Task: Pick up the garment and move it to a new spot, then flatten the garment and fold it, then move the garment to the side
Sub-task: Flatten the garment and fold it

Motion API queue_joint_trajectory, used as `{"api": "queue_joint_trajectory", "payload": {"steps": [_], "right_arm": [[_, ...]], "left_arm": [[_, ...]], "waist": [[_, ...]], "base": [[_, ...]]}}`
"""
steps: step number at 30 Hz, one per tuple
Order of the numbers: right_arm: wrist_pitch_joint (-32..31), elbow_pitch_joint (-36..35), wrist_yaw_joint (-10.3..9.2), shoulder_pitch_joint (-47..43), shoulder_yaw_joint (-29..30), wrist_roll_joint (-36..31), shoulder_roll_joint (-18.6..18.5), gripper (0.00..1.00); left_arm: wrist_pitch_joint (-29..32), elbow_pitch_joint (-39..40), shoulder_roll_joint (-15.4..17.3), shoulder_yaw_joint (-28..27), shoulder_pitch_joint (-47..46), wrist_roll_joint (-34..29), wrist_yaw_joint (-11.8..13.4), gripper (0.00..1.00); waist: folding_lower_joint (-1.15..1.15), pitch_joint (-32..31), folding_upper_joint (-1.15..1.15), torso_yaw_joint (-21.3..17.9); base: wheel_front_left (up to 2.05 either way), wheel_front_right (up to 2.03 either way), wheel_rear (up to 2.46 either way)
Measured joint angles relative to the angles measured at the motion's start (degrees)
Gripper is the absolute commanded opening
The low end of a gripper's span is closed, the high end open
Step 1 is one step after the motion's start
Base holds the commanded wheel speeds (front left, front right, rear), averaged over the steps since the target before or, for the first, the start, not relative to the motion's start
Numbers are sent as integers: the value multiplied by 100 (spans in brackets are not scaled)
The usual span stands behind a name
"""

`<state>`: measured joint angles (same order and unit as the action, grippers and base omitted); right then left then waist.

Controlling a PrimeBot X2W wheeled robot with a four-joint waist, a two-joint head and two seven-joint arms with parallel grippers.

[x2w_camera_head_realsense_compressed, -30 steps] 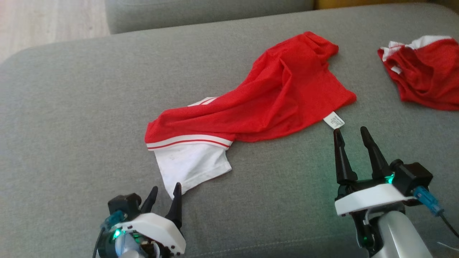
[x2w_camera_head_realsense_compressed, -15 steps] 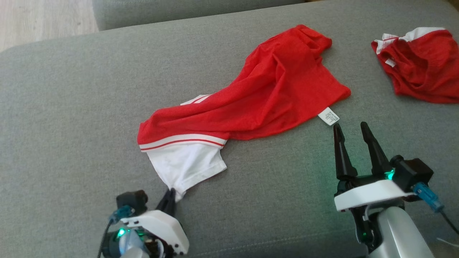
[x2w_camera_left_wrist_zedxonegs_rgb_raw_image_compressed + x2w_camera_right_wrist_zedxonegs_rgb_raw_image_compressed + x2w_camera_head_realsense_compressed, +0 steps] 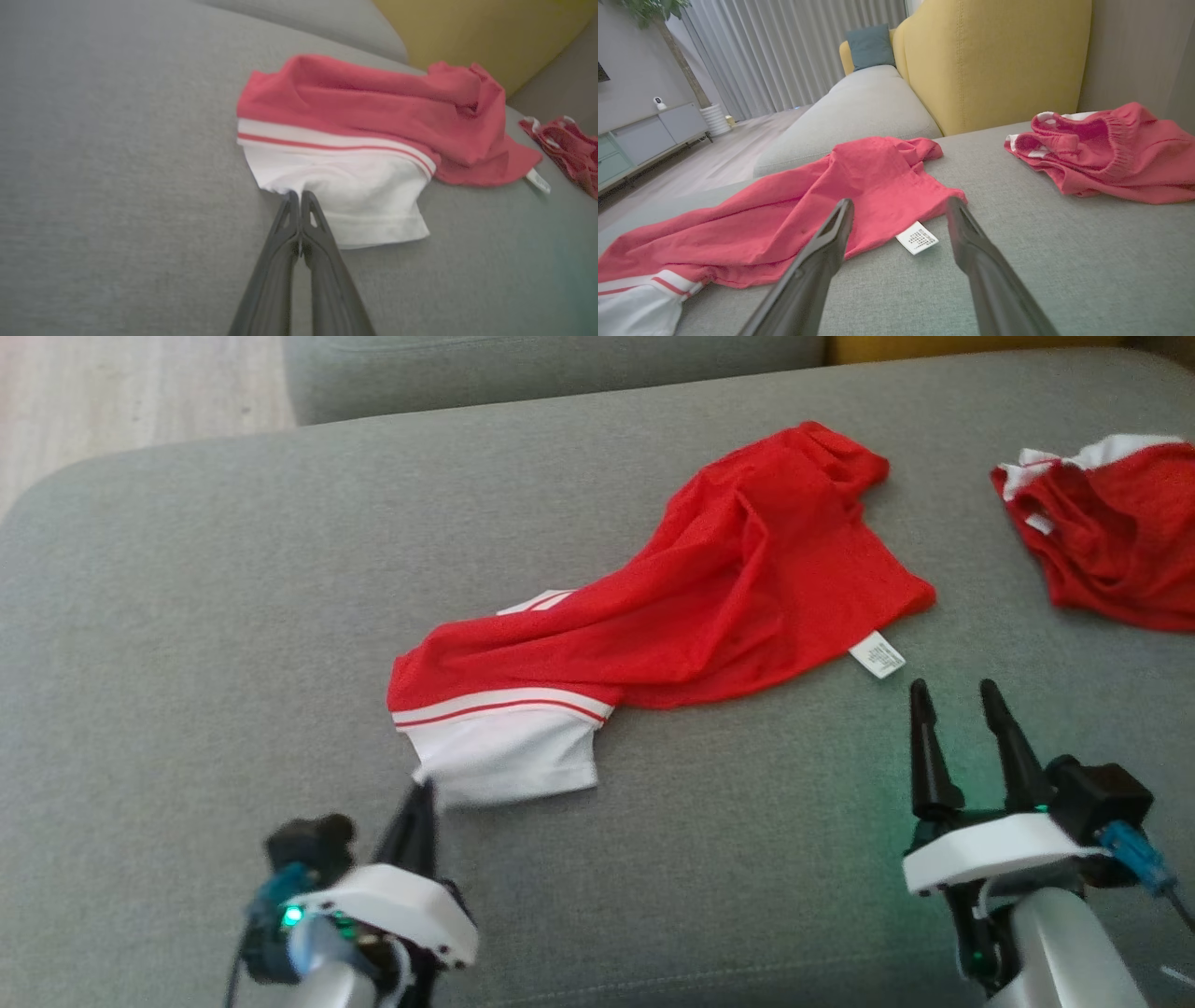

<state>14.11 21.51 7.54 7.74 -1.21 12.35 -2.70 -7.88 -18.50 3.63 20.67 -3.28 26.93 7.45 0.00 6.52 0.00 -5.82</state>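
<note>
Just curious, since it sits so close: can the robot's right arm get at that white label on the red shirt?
Probably yes. The right gripper stands open, its fingers pointing at the red shirt's care label just ahead. Only bare grey cushion lies between them, with nothing across the way.

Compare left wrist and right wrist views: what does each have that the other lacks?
Left wrist: left pincer shut on the corner of the white sleeve.
Right wrist: right pincer open, near the label; curtains, cabinet, plant, blue cushion, floor.
Both: red garment, label, second garment, grey sofa, yellow chair.
</note>
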Motion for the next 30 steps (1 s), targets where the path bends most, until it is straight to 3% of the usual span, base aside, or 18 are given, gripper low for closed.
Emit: {"api": "queue_joint_trajectory", "payload": {"steps": [14,30], "right_arm": [[-1006,619,0,510,711,-687,4,100],[-1372,2071,0,1559,688,-684,2,100]], "left_arm": [[-337,1517,457,-817,443,107,466,0],[-330,1845,468,-691,433,105,565,0]], "waist": [[0,89,0,417],[0,507,0,657]], "base": [[0,0,0],[0,0,0]]}}
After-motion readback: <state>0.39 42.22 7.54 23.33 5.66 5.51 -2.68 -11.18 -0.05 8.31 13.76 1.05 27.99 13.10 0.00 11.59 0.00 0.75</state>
